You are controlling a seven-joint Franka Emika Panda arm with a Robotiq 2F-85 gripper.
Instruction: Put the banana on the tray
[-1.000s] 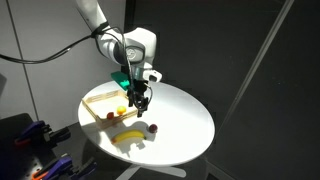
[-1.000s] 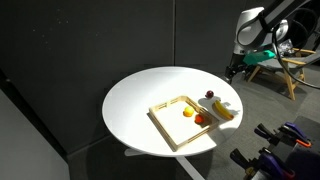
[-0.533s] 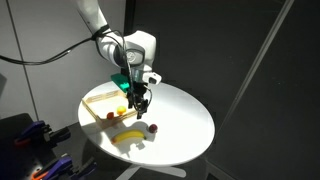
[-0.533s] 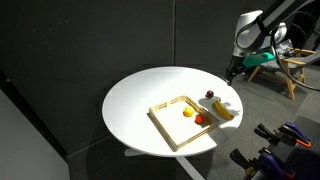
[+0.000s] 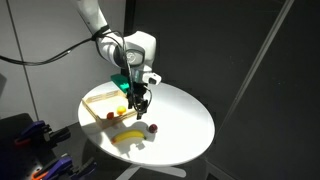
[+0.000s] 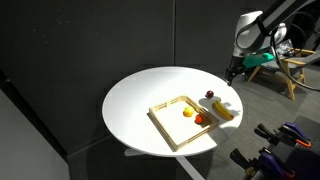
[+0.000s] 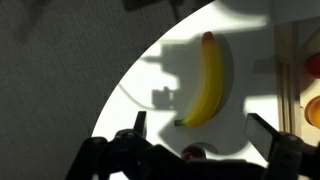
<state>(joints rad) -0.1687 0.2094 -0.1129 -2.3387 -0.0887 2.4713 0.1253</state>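
I hang over the round white table [image 5: 188, 122], my gripper [image 5: 143, 103] with jaws spread wide, holding nothing. The banana [image 7: 207, 85] lies on the table right below me, just beside the tray [image 6: 162, 128] and outside its rim, with a dark red fruit [image 5: 153, 128] near one end.
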